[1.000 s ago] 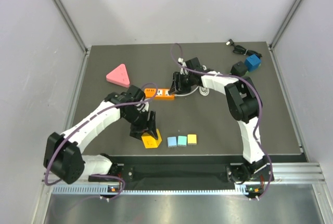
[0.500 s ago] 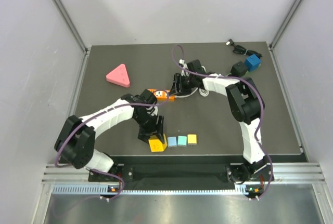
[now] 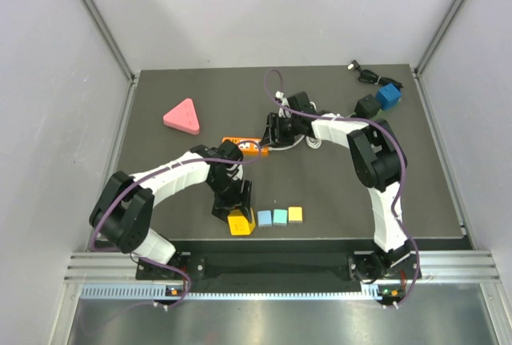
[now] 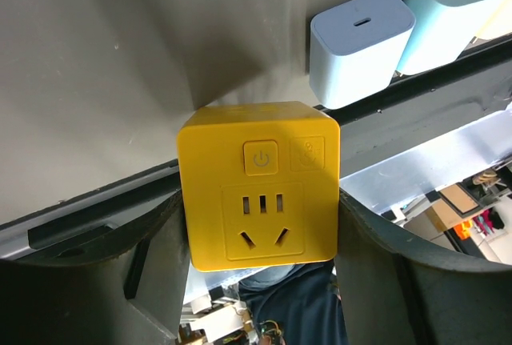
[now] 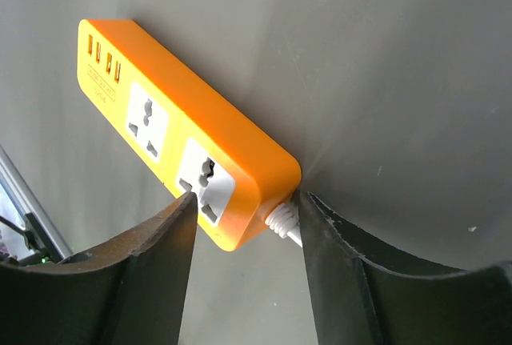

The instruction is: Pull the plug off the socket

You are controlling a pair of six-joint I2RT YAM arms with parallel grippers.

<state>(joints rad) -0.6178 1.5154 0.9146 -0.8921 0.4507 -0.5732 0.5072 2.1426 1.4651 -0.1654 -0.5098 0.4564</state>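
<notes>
White-walled booth, dark table (image 3: 336,193), and the plug (image 3: 238,223), a yellow cube with a power button on its face, is down at the near edge, well apart from the orange strip (image 5: 188,141). The left gripper (image 4: 262,209) has it clamped, one finger pressed flat against each side, at the left end of a row of small cubes, with a pale blue cube (image 4: 360,45) just beside it. Up-table, the strip lies with its long axis running left to right in the top view, and both of its sockets look empty from the right wrist, so I'd call the pull itself done. The right gripper (image 5: 248,198) straddles the strip's cord end, one finger at the corner, the other right by the white cord (image 5: 284,223). Whether it is pinching or only bracketing the strip, I can't tell. What matters next, as I read it, is that the plug belongs to the left arm alone, with the strip behind it and away from the near edge. So the likely move is simply to let it settle and release it, keeping clear of the blue neighbour on its right.
</notes>
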